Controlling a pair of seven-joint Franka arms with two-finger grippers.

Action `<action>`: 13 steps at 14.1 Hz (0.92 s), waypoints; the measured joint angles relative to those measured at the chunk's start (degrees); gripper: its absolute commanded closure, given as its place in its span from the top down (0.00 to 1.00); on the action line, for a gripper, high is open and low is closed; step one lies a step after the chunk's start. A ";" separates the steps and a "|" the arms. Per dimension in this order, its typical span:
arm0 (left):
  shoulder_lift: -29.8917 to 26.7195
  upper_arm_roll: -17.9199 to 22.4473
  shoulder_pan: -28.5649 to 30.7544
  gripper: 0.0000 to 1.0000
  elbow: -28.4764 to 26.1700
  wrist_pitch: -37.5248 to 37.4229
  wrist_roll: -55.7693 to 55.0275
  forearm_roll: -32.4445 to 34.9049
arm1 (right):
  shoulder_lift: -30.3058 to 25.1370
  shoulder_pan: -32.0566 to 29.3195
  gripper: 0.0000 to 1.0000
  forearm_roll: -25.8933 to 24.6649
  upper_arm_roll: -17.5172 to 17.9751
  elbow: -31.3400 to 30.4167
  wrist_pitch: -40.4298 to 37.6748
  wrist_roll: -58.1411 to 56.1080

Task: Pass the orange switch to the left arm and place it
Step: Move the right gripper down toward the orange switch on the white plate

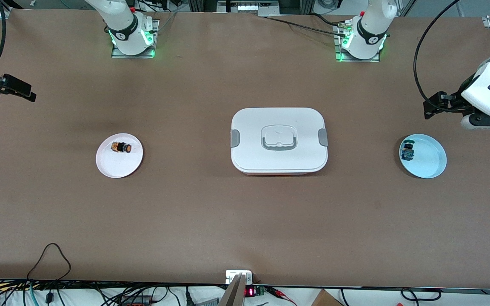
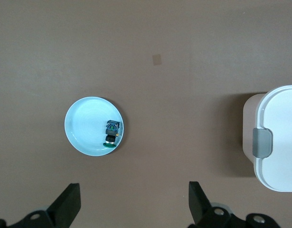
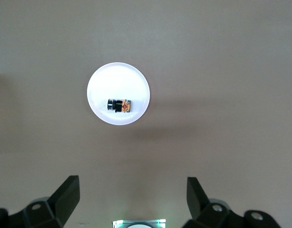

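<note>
The orange switch (image 1: 121,147) lies on its side on a small white plate (image 1: 117,168) toward the right arm's end of the table. It also shows in the right wrist view (image 3: 118,105) on that plate (image 3: 118,78). My right gripper (image 1: 19,89) hangs open and empty over bare table beside that plate; its own view shows it (image 3: 131,197) open. The white box (image 1: 279,140) sits closed at mid-table, and its end shows in the left wrist view (image 2: 278,137). My left gripper (image 1: 434,106) hangs open and empty over the table at the left arm's end; its own view shows it (image 2: 134,202) open.
A light blue plate (image 1: 430,159) toward the left arm's end holds a small blue-and-green switch (image 1: 408,151); both also show in the left wrist view, the plate (image 2: 86,123) and the switch (image 2: 112,133). Cables run along the table edge nearest the front camera.
</note>
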 measured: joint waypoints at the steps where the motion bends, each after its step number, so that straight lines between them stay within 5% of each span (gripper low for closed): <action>1: 0.00 0.00 0.00 1.00 0.00 0.00 0.00 0.00 | 0.00 -0.02 1.00 0.00 -0.01 0.00 -0.03 0.00; 8: 0.02 0.00 0.00 1.00 0.01 0.00 0.00 0.00 | 1.52 -0.02 1.00 -0.01 -0.01 -0.40 1.32 0.00; 13: 0.04 0.00 0.00 1.00 0.05 0.00 0.00 0.00 | 9.14 0.06 1.00 -0.01 0.02 -1.80 7.64 0.00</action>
